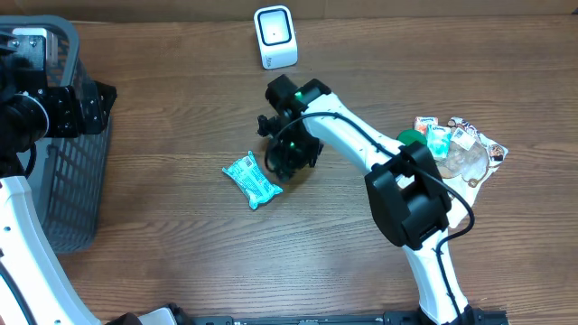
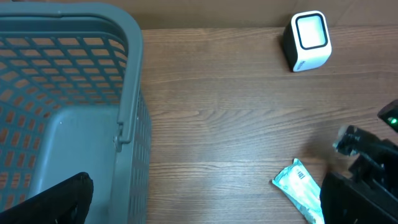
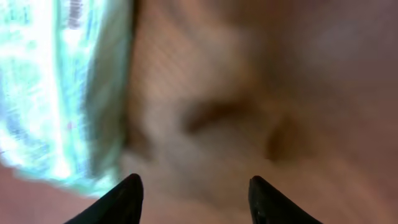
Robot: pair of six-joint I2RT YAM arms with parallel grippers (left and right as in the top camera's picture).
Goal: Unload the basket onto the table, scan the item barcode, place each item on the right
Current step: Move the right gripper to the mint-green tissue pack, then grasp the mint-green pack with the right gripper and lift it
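The item, a teal and white packet (image 1: pixel 251 181), lies flat on the wooden table left of centre; the left wrist view catches it too (image 2: pixel 298 188). My right gripper (image 1: pixel 289 161) hovers just to its right, low over the table. In the blurred right wrist view the packet (image 3: pixel 56 93) fills the left side, and the gripper (image 3: pixel 194 180) is open with only bare wood between its fingertips. The white scanner (image 1: pixel 275 36) stands at the far edge of the table (image 2: pixel 309 38). My left gripper (image 2: pixel 205 208) is open wide over the basket's edge and holds nothing.
A grey plastic basket (image 1: pixel 86 194) stands at the left edge of the table, under the left arm (image 2: pixel 134 93). A pile of small packets (image 1: pixel 456 149) and a green item (image 1: pixel 411 137) lie at the right.
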